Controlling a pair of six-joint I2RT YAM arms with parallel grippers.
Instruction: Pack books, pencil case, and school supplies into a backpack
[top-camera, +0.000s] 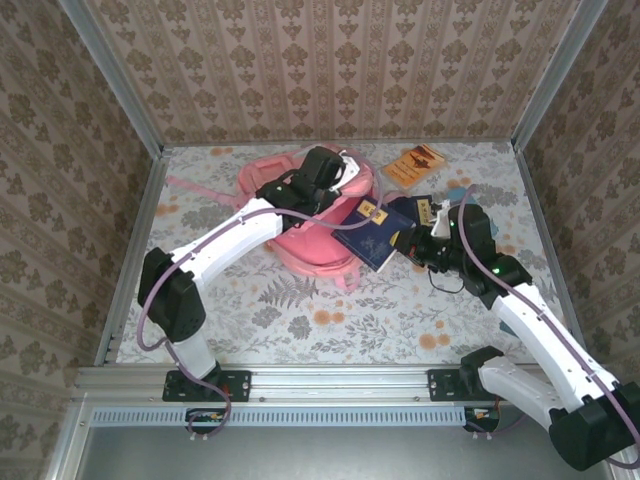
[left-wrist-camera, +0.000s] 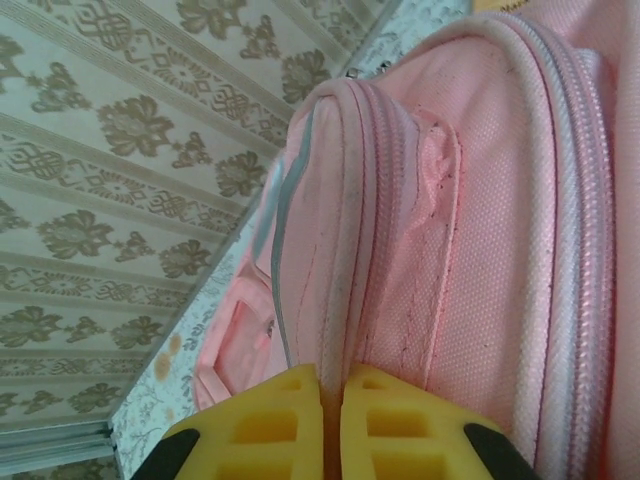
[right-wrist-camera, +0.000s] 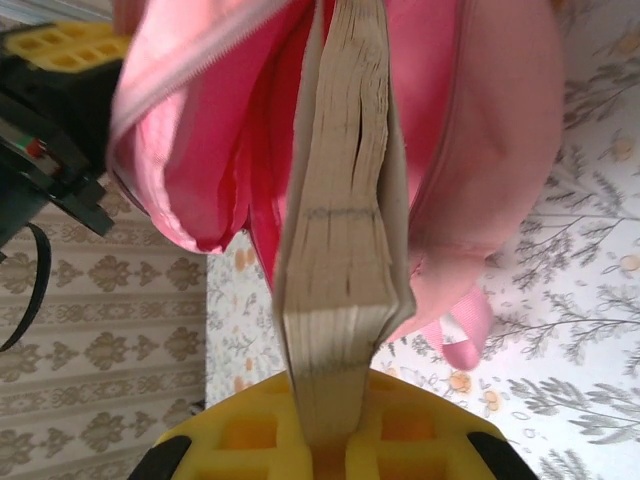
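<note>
**Backpack packing: barely started, first book in the opening**

Backpack (top-camera: 310, 250) sits toward the back of the tabletop (top-camera: 330, 320), and as far as I can tell nothing's packed yet. Left tool (left-wrist-camera: 333, 425) is pressed together on a ridge of pink fabric by the zip edge, my guess is to hold the mouth open. Right tool (right-wrist-camera: 335, 435) is pinching a navy book (right-wrist-camera: 340, 250) by one end, with the far end already in the opening.

Left to go, I'd say:
- that book
- what looks like a second navy one (top-camera: 412, 208) lying just behind it
- the orange booklet (top-camera: 415, 165) further back
- the pencil case (maybe the light blue bit by the right arm, too small to call)

Top view gives the layout and the loose stuff. Right wrist view shows the book's page edge aimed between the pink flaps. Left wrist view shows the pinched seam close up.
</note>
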